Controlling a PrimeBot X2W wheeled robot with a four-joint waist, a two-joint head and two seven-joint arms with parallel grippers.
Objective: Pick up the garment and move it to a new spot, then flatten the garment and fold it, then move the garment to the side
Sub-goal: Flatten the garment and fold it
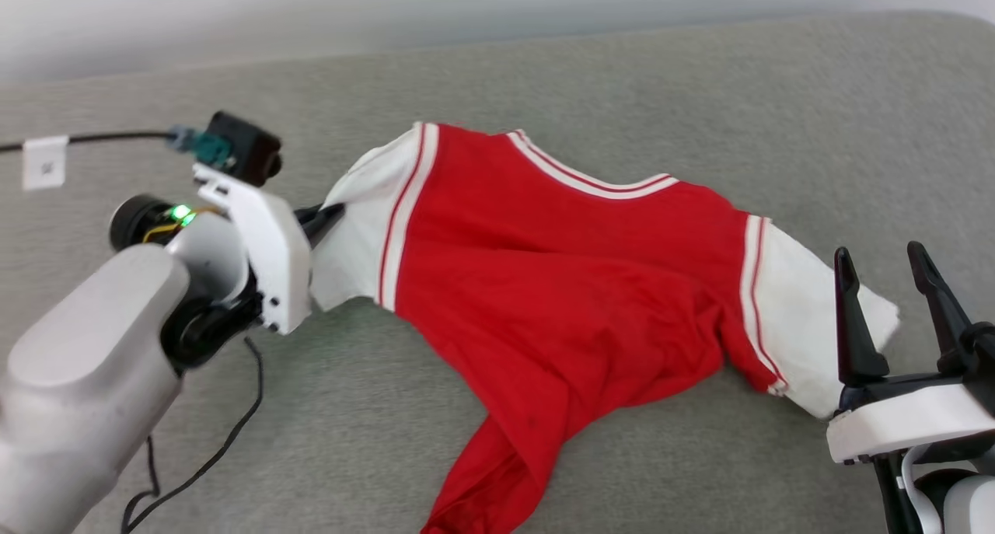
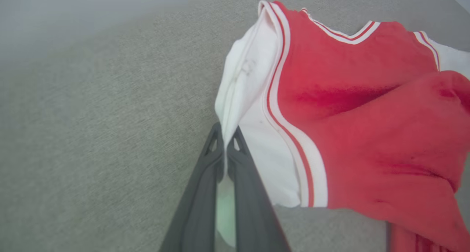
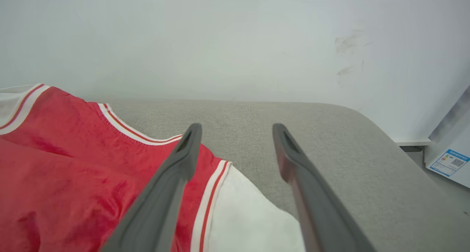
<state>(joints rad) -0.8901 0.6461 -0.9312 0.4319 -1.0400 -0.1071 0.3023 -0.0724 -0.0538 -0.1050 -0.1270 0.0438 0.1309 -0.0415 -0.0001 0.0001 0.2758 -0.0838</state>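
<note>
One garment (image 1: 560, 285) sleeve (image 2: 242, 72) clamped in left tool (image 2: 224, 130); right tool (image 1: 878, 250) spread wide.

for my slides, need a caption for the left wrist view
Left gripper pinches the white sleeve of the red garment on a grey upholstered surface.

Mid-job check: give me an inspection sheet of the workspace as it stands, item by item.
Surface: grey woven fabric top.
Job's things: bright red jersey shirt with white sleeves, rumpled, not yet flat.
Clutter: nothing seen.
Grippers: left gripper shut on the edge of one white sleeve; right gripper open over the other white sleeve, holding nothing.
Cables: black cable trailing below the left arm; second black cable with a white tag behind it.
Surroundings: pale wall; white box with a blue label.
</note>
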